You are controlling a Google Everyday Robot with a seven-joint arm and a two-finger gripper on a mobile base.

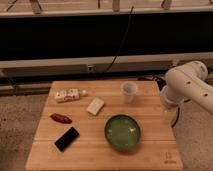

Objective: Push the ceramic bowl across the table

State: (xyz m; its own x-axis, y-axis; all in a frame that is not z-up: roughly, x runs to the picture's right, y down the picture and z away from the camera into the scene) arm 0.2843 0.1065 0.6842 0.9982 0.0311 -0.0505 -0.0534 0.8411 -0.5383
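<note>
- I am looking at a light wooden table [90, 152] that is standing on a speckled floor, with a dark panel and a pale rail running behind it.
- The ceramic bowl [122, 132] is sitting upright on the table's near half, glossy green with a paler inside.
- The gripper [169, 114] is hanging to the right of the ceramic bowl and slightly farther back, at the table's right edge, apart from the bowl and under the white arm [189, 84].
- I am not able to tell whether the gripper is apart or together.
- A white cup [129, 92] is standing behind the ceramic bowl, clear of it.
- A white block [95, 106] is lying behind and left of the bowl.
- A pale bottle [67, 95] is lying farther left.
- A red item [61, 118] and a black phone [66, 139] are lying left of the bowl.
</note>
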